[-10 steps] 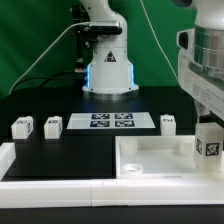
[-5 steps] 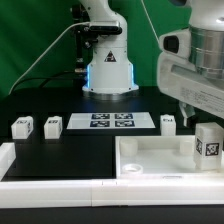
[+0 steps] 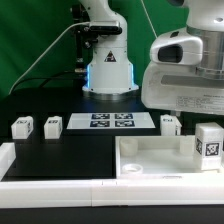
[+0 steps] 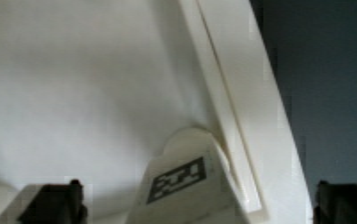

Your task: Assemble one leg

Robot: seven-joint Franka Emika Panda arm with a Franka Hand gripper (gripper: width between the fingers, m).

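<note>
Risk, as we judge it, lies with the leg [image 3: 208,141], upright at the right edge of the tabletop [image 3: 150,160] beneath our gripper [image 4: 200,201], whose jaws stand wide apart holding nothing: any sideways move could clip and tilt it.

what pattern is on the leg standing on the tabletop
A black-and-white square marker on the small white plastic cuboid leg, clearest in the exterior view.
</note>
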